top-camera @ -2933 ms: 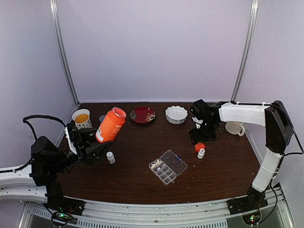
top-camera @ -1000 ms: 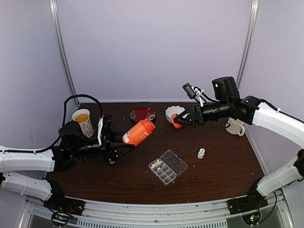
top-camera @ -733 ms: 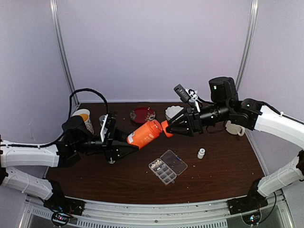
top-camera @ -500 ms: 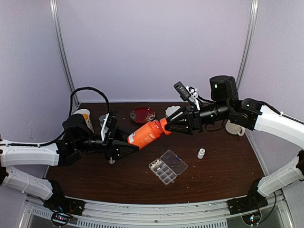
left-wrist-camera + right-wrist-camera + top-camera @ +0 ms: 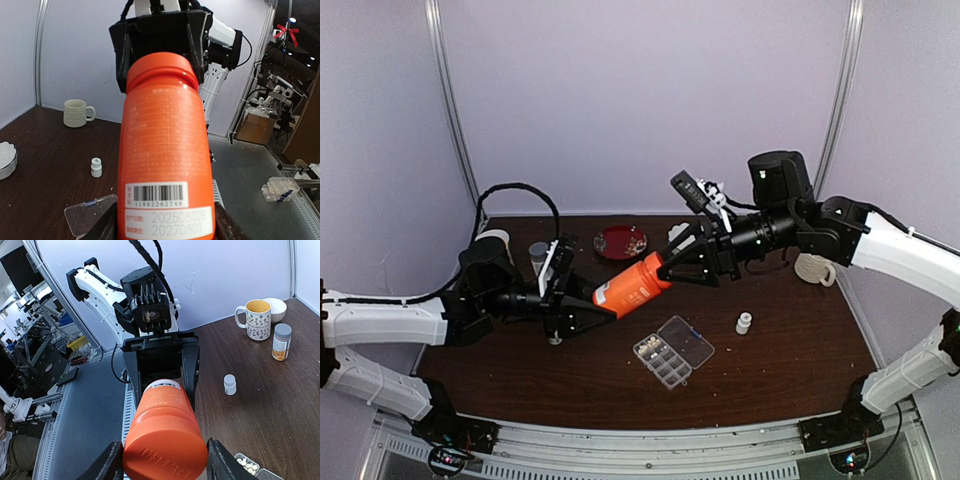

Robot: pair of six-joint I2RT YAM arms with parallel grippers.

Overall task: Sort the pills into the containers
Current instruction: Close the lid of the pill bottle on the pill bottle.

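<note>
Top view: the orange bottle (image 5: 632, 287) hangs in mid-air, tipped over, above the tabletop (image 5: 770, 370). The left end effector (image 5: 582, 307) clamps its base and the right end effector (image 5: 672, 262) clamps the orange cap (image 5: 661, 266). The pill box (image 5: 673, 352) lies open on the tabletop below, apart from both. There are pale pills (image 5: 648, 347) in a few of its cells, too tiny to count. A patterned mug (image 5: 495, 240) is mostly hidden behind the left arm.

Left wrist: the bottle fills the middle of the frame, and only the edges of the left end effector's own fingers (image 5: 107, 227) peek out at the bottom, snug on the body. At the far end the right one's jaws pinch the cap. The label has a barcode with digits under it, something like 11892262749. Below that are two date lines, the lower looking like 20270801. The fine print higher up is unreadable. Most of the pill box lid (image 5: 87, 217) shows.

Right wrist: the cap sits dead centre between the right fingers (image 5: 107, 465). Its raised lettering is too blurry to read. I can't tell if it's screwed down. The pill box is cut off by the bottom edge, with just one cell of pills showing.
</note>
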